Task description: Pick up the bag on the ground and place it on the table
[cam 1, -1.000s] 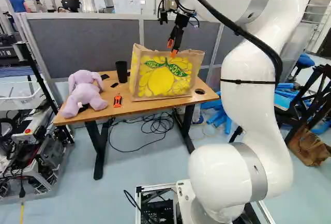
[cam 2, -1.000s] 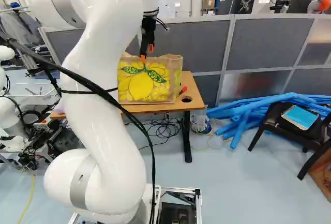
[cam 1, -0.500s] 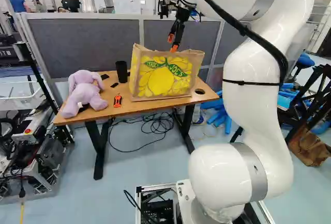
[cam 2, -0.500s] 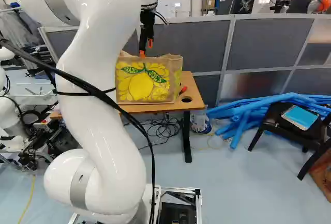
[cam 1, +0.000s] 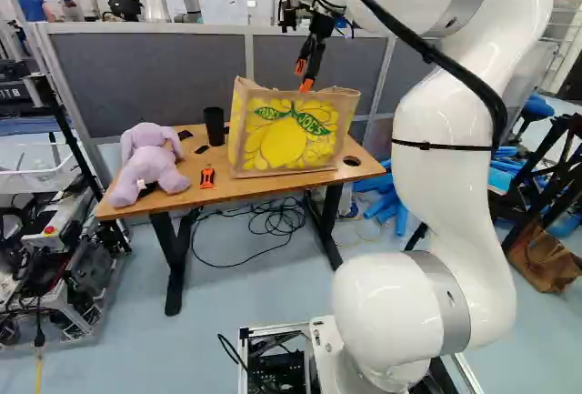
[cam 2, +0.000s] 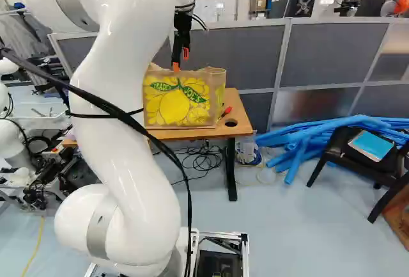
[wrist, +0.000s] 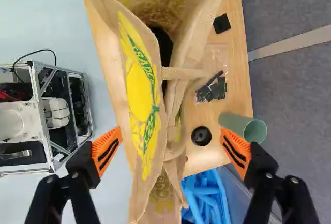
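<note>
Gripper [cam 1: 303, 76], fingers spread apart, hangs above the bag [cam 1: 284, 142] on the surface [cam 1: 238, 190], upper middle of the left base view.

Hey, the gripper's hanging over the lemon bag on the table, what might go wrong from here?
The gripper is open above the bag, so any sideways move or descent might bring trouble.
The green cup shows right beside one orange pad; a lower pass there may knock it over.
A loose handle crosses the bag's mouth and could snag on a finger.
The bag stands near the table's front edge, so a shove that way might tip it off.
</note>
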{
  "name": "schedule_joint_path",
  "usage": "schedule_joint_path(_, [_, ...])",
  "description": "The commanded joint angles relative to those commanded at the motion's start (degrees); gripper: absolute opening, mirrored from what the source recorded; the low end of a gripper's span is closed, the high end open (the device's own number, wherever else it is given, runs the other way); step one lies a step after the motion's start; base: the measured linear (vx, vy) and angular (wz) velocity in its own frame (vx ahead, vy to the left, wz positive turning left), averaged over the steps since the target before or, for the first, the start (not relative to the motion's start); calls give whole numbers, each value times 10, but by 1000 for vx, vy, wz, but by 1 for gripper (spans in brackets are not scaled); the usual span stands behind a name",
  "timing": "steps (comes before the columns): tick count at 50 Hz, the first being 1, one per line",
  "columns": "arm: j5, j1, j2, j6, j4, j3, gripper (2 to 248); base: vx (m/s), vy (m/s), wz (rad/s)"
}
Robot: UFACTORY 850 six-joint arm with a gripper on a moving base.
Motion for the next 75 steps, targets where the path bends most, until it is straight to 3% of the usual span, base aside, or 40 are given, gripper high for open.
schedule_joint_path(75, [0,0,0,0,0,0,247,-114,-4,13])
